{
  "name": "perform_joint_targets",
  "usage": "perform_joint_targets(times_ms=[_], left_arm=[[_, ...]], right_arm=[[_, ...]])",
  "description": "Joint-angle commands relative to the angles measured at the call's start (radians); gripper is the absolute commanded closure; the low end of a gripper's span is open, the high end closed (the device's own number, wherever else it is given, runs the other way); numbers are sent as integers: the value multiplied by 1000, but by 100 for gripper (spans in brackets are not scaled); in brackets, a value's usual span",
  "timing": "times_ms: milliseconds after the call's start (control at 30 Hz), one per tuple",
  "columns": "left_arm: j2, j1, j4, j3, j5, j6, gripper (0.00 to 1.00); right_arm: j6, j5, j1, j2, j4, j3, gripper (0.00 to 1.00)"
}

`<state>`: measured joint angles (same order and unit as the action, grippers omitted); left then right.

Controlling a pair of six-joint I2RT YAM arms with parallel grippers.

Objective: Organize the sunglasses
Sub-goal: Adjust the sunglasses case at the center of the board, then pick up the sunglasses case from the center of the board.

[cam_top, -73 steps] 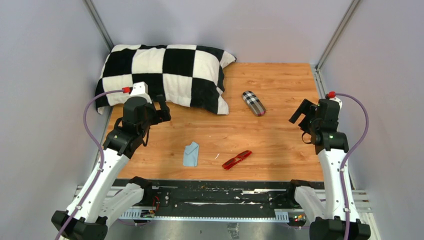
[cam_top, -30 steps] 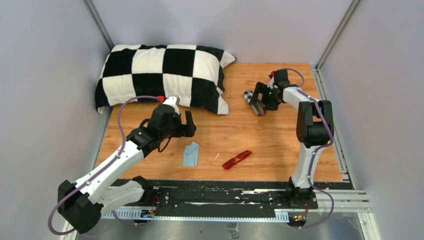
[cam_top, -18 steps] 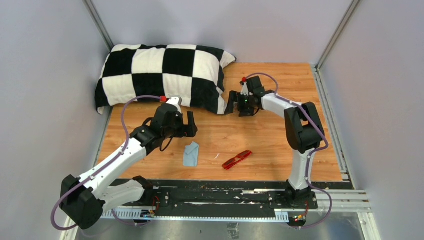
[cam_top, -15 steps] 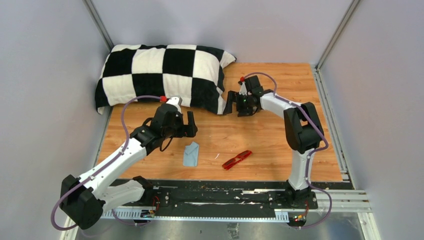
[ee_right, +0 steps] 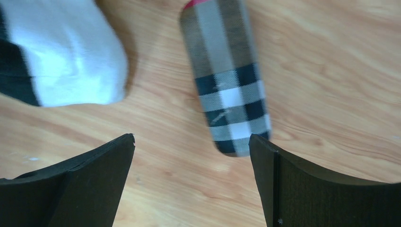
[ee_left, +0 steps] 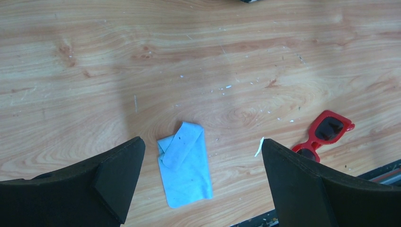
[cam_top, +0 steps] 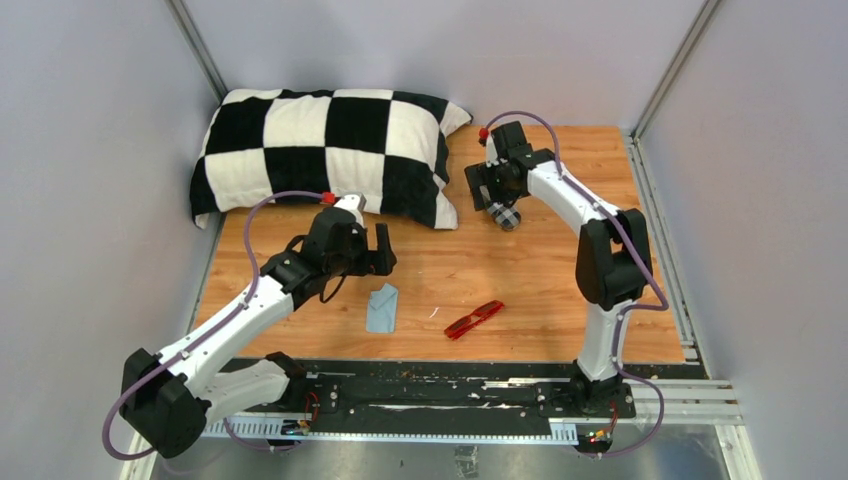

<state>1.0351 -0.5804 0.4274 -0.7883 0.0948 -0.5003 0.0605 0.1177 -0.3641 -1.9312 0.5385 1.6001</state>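
- Barely begun, by the look of things: nothing lifted, nothing stowed.
- At the left gripper (ee_left: 201,143): spread as wide as it goes, nothing between the fingers, poised above the light blue cloth (ee_left: 185,166) and a little behind it.
- Just right of the cloth, lying flat on the wooden table (cam_top: 560,280) near its front edge: the sunglasses (ee_left: 325,135), untouched and clear of both arms.
- Far behind the cloth and off to its right: the grey plaid case (ee_right: 227,80), seemingly shut, beside a corner of the checkered pillow (cam_top: 320,140).
- Over that case, the right gripper (ee_right: 191,137): fully parted as well, gripping nothing, one finger on either side of the near end but above it, not touching as far as can be told.
- Left to do, presumably: take up the case, open it, fetch the sunglasses and perhaps the cloth.
- As for the sunglasses: glossy red frame, chunky and angular, dark lenses, apparently folded into a slim strip lying at a slant.
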Motion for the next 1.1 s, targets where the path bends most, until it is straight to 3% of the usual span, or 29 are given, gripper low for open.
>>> perform_joint_targets(times_ms=[0, 100, 267, 700, 900, 1067], left_arm=[[12, -6, -10, -16, -39, 5, 0], [13, -6, -4, -17, -35, 1, 0], [0, -6, 48, -29, 17, -15, 0], [2, -5, 58, -17, -2, -62, 0], [-7, -6, 56, -10, 10, -81, 0], [-6, -5, 53, -4, 43, -100, 0]], right_arm=[[-178, -213, 5, -60, 117, 43, 2], [-231, -219, 10, -123, 106, 70, 1], [-292, -95, 26, -177, 103, 117, 0], [-263, 6, 72, -227, 87, 132, 2], [-222, 36, 82, -234, 81, 142, 12], [-203, 42, 86, -247, 76, 150, 34]])
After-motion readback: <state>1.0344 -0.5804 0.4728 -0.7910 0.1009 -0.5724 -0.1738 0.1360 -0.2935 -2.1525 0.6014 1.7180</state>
